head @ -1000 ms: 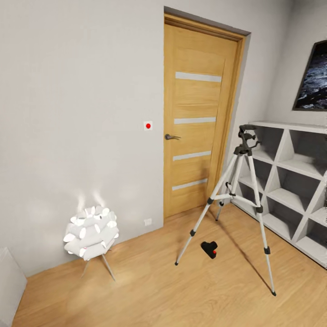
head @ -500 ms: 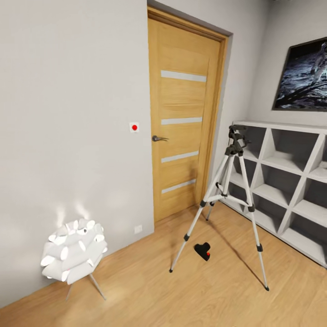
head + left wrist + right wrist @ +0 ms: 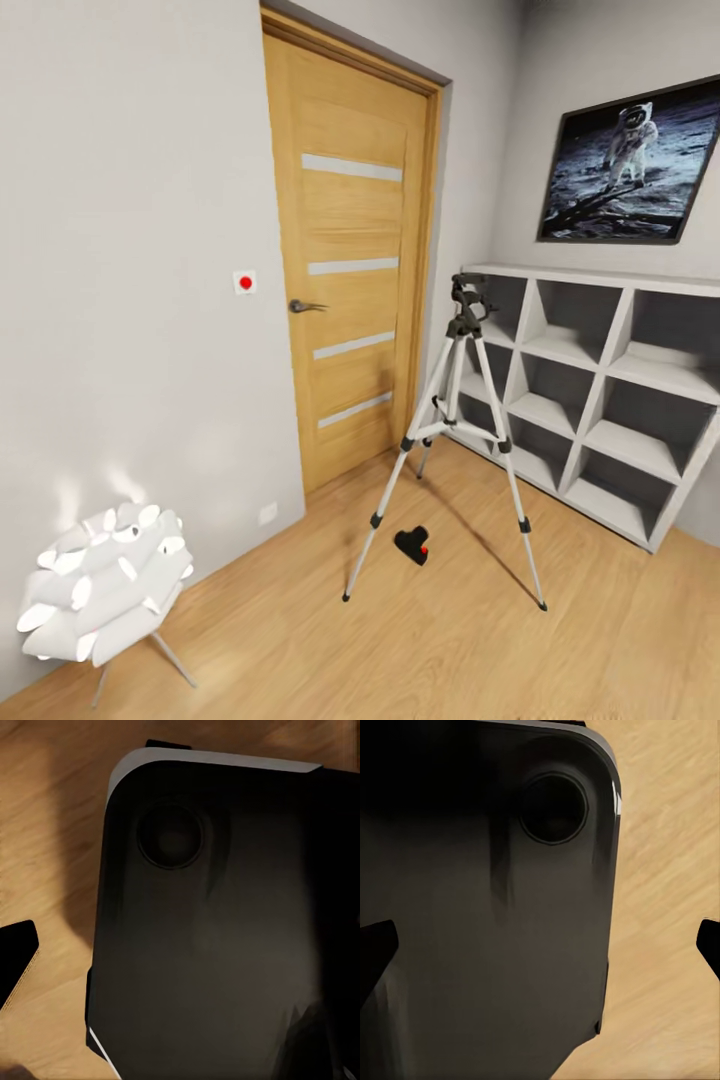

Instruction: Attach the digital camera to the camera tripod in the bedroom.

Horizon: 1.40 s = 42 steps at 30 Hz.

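One camera (image 3: 412,545) is lying on the wood floor (image 3: 420,650), black with its red dot showing, sitting between the front legs of the tripod (image 3: 455,440) and not touching them as far as I can see. Tripod's standing upright on all three silver legs, black head up top, just in front of the white cube shelving (image 3: 600,400) and near the oak door (image 3: 345,280). Moon-astronaut picture (image 3: 630,165) is hanging over the shelving, and a glowing white lamp (image 3: 100,590) is sitting by the wall, well apart from the tripod. Both wrist views are looking at a dark rounded robot body (image 3: 217,922) over the floor. Black finger tips are peeking in at the edges there, looking spread apart on the right; can't tell for the left.
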Tool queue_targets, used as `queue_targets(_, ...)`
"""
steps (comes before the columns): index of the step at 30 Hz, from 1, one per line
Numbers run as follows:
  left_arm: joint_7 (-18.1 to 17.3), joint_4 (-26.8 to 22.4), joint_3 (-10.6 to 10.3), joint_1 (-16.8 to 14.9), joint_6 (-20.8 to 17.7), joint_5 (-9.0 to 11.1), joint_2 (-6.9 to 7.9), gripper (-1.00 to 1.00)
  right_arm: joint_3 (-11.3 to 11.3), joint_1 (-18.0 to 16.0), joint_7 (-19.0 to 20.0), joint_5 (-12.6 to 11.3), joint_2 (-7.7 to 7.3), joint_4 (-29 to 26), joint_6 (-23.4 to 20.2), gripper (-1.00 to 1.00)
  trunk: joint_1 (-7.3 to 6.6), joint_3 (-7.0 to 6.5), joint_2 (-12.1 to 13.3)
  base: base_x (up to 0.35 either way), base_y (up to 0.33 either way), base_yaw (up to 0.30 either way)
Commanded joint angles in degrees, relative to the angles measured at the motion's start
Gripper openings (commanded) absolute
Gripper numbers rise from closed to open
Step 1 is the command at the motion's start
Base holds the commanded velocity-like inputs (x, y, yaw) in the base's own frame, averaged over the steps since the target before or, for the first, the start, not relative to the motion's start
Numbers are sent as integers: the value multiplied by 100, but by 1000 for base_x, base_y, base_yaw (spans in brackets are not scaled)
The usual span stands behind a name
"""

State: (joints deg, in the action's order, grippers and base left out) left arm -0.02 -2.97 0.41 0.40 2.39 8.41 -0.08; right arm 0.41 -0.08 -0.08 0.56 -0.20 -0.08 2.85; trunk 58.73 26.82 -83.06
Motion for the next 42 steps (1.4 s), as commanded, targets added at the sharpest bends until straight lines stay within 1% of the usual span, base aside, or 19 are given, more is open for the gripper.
queue_targets(1,1,-10,1,4,7,48,-1,100,3,-1,-1,6,-1,-1,14,100,0,4,-2,0,0,-284)
queue_targets(14,-2,-10,2,4,7,56,6,100,3,-1,-1,6,-5,-1,14,100,0,4,-2,2,0,-284)
queue_targets(17,-19,-10,-4,4,6,56,6,100,3,-1,-1,6,-6,-1,9,100,0,4,-2,204,0,-189)
queue_targets(27,-33,-2,-14,4,-2,47,0,100,3,-1,-1,-24,-27,-1,0,100,0,4,-2,303,72,-26)
queue_targets(42,-33,-2,-14,4,3,47,-1,100,3,-1,-1,-21,-28,-1,-3,100,0,4,-2,297,208,-1)
